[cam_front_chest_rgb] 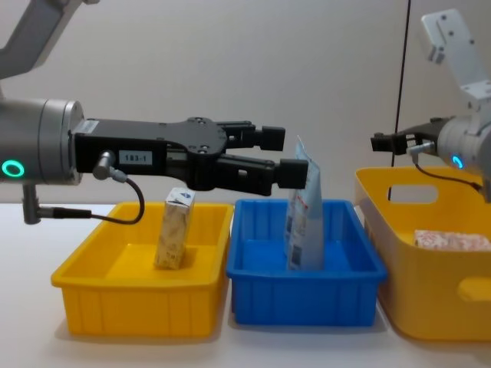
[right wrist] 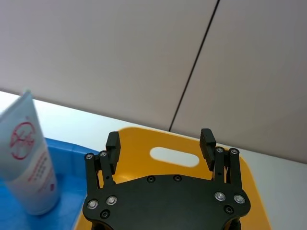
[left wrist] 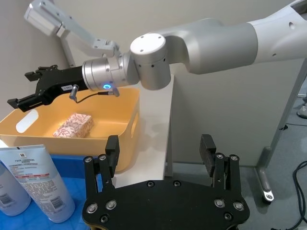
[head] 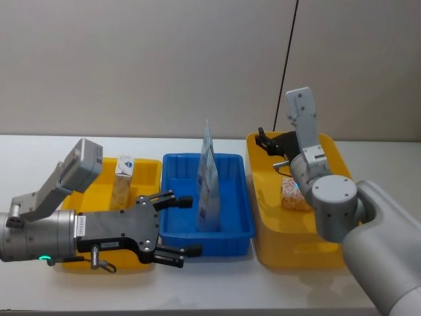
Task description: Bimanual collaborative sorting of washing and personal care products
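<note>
Over the left rim of the blue bin (head: 227,245), the left gripper (head: 189,225), open wide and empty, faces the upright light-blue squeeze tubes at bin centre; the right gripper (head: 264,141), open, hovers above the right yellow bin (head: 296,253).

The left yellow bin (head: 148,172), blue bin (head: 227,245) and right yellow bin (head: 296,253) look like smooth, faintly glossy moulded plastic. The light-blue squeeze tubes are satin plastic. The cream carton (head: 122,187) and floral box (head: 294,194) look like matt printed card. The left gripper (head: 192,224) is matt black.

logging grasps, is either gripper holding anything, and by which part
Nothing is held. The left gripper and the right gripper both have open fingers with nothing between them.
</note>
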